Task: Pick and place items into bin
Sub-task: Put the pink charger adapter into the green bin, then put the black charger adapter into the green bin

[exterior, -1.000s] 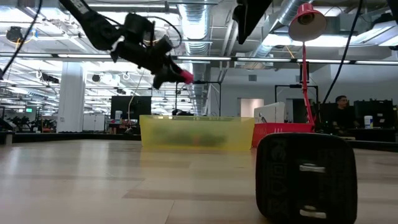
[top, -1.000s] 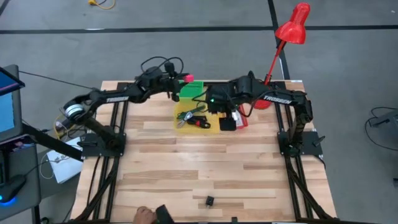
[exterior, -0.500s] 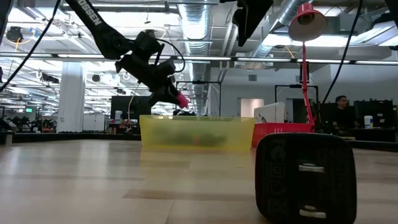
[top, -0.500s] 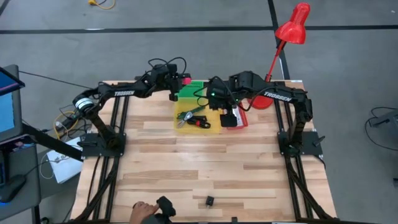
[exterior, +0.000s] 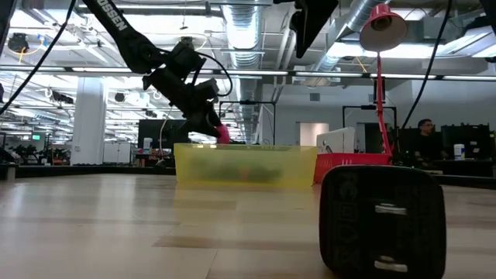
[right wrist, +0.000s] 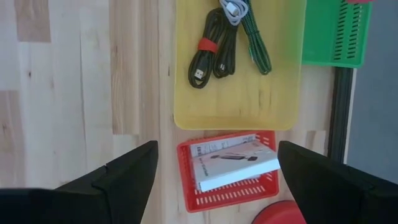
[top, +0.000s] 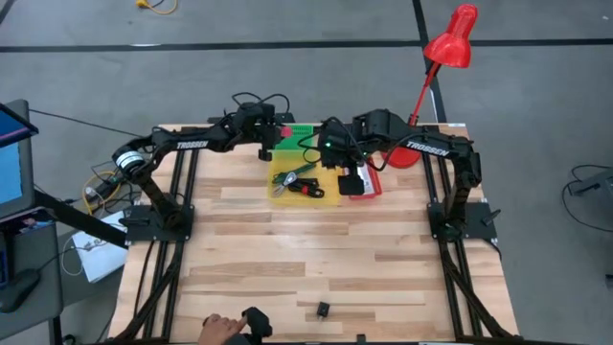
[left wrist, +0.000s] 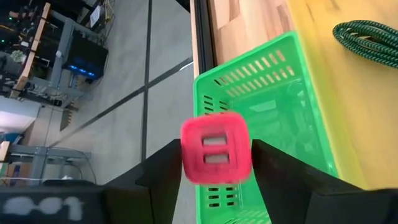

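Note:
My left gripper (left wrist: pixel 216 147) hangs tipped downward over the green slotted bin (left wrist: pixel 267 118) at the table's far edge. A pink cube with two slots (left wrist: pixel 216 157) shows blurred between its fingers, just above the bin (top: pixel 293 140). In the low view the pink cube (exterior: pixel 222 133) sits at the fingertips, a little above the rim of the yellow tray (exterior: pixel 246 165). My right gripper (right wrist: pixel 216 149) stands open, high above the yellow tray (right wrist: pixel 239 93) and the red basket (right wrist: pixel 227 186), with nothing between its fingers. A black plug (top: pixel 323 309) rests on the table near the front edge. My left gripper has one finger on each side of the pink cube, along its two opposite sides (left wrist: pixel 186 155), slanting down from the table's left. The cube is clear of the bin. Its outline is blurred, and I cannot tell whether the fingers touch it.
The yellow tray holds coiled cables (right wrist: pixel 217 43). A white package (right wrist: pixel 233 163) lies in the red basket. A red desk lamp (top: pixel 450 43) stands at the far right corner. A person's hand (top: pixel 218 329) with a black object (top: pixel 255 321) is at the near edge.
My left gripper has sunk and tipped its fingers downward, carrying the pink cube toward the green bin. In the low view the cube has come down from well above the tray's rim to just over it. The person's hand has shifted at the near edge.

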